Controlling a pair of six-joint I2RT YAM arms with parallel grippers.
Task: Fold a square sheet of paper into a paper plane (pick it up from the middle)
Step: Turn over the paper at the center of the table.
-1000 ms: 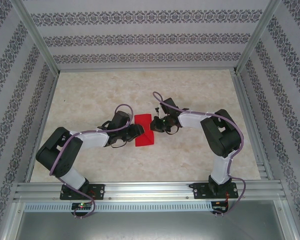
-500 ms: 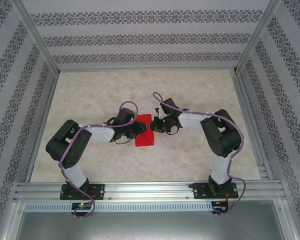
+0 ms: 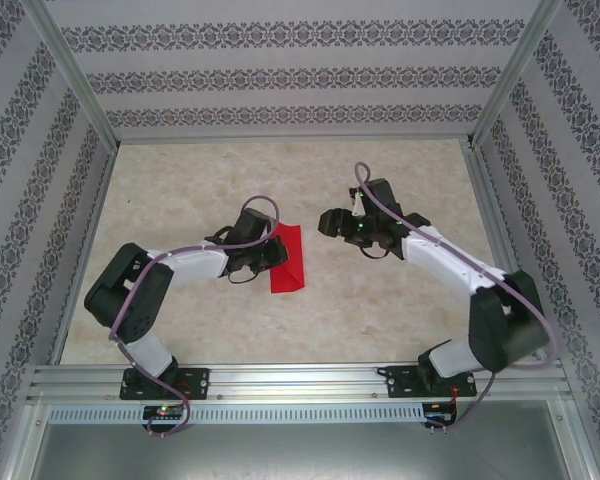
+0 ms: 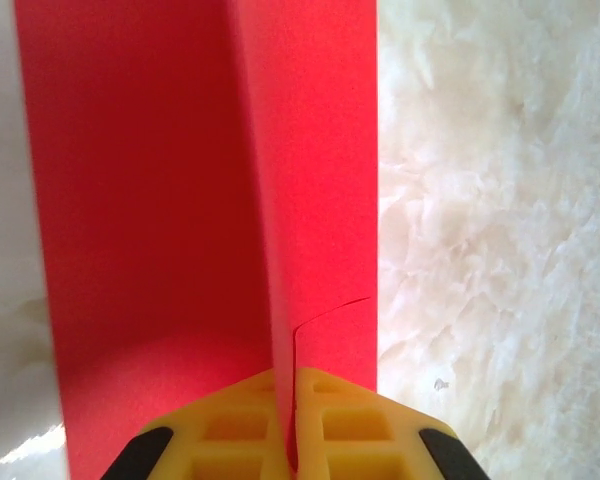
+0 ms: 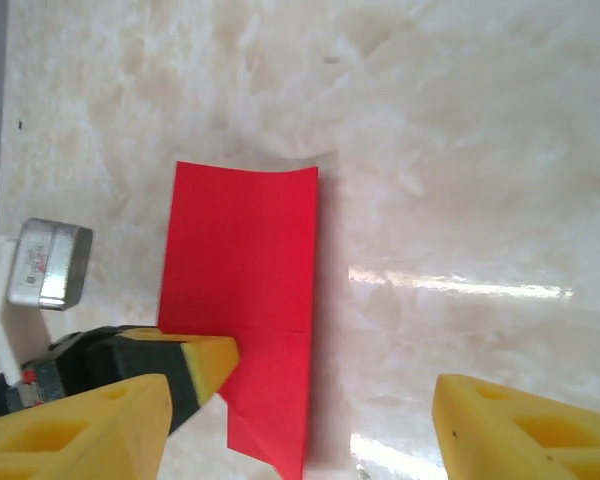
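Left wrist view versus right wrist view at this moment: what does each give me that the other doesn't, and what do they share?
Left wrist: a close-up of the left gripper shut on the red paper, a fold line running straight out from the fingertips. Right wrist: the right gripper open over the table, plus the folded paper's whole outline. Both: the red paper on the pale marbled table, pinched at one edge by the left gripper.
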